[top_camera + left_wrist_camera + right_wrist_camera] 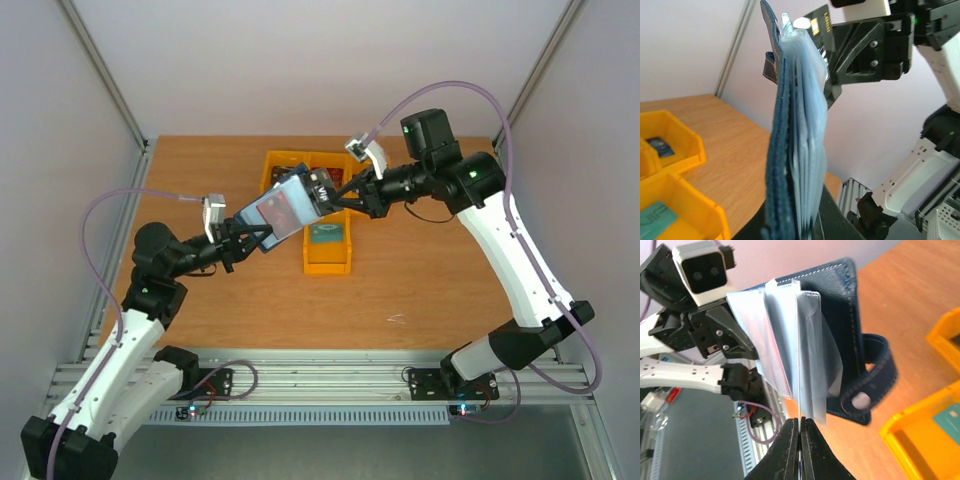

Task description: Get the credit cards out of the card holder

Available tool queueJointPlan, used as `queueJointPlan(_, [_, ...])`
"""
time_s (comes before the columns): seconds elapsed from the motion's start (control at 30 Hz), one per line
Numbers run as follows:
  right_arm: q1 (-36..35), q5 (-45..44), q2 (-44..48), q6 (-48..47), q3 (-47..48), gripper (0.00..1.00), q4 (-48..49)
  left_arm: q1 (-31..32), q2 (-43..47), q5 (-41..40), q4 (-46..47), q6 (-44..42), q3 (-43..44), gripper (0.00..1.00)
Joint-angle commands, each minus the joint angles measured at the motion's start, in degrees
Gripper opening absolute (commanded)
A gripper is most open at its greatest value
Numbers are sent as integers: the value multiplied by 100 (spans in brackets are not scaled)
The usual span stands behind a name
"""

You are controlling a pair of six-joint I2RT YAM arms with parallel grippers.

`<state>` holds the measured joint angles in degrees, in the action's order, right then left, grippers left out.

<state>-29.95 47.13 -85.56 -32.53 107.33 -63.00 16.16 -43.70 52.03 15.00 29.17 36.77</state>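
The navy card holder (pixel 283 210) hangs in the air between both arms, open, its pale blue-grey clear sleeves fanned out. My left gripper (pixel 250 236) is shut on its lower end. In the left wrist view the card holder (pixel 790 150) stands edge-on, rising from my left gripper (pixel 796 227). My right gripper (pixel 341 194) is shut on a dark credit card (pixel 320 187) with white "VIP" lettering that sticks out of the holder's far end. In the right wrist view this card (pixel 799 370) shows as a thin edge clamped by my right gripper (pixel 800 426), among the sleeves of the holder (pixel 840 305).
Yellow plastic bins (pixel 327 262) stand on the wooden table below and behind the holder; one holds a teal card (pixel 325 234). More bins (pixel 687 150) show left in the left wrist view, and bins (pixel 920 440) at lower right in the right wrist view. Cage walls stand on three sides.
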Motion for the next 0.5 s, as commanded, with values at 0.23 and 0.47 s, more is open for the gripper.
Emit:
queueJointPlan(0.23, [410,-572,184,-73,78,1,-275,-180,-32,-2128,-1104,-125,-200,0])
queueJointPlan(0.47, [413,-425,62,16,-83,1,-305,-953,-673,-3244,-1730,1091,-737,0])
